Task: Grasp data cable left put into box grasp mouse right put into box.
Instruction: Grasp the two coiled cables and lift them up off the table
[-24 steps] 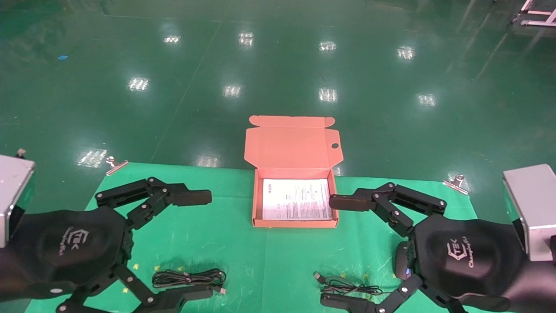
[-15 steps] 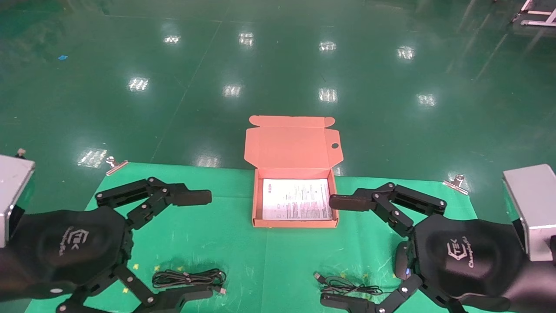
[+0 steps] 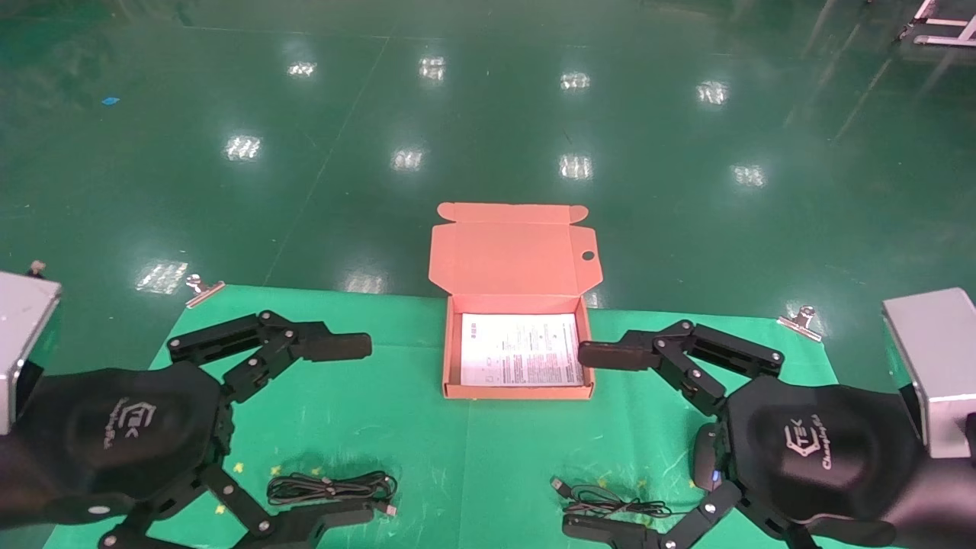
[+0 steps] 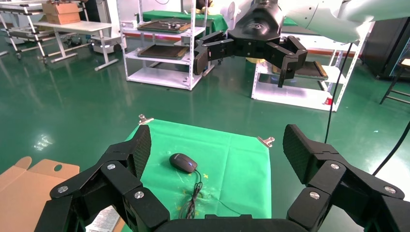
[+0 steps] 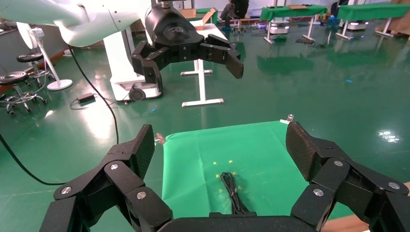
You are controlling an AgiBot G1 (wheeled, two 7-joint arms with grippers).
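The salmon-orange box lies open at the middle of the green mat, its holed flap lid folded back and a white printed sheet inside. The data cable lies coiled near the mat's front left; it also shows in the right wrist view. The black mouse sits at the front right, mostly hidden under my right gripper's body, and shows whole in the left wrist view with its thin cord. My left gripper hovers open above the cable. My right gripper hovers open beside the mouse.
The green mat is held by metal clips at its far corners, one also at the right. The silver housings of my arms show at the far left and the far right. Glossy green floor lies beyond the table.
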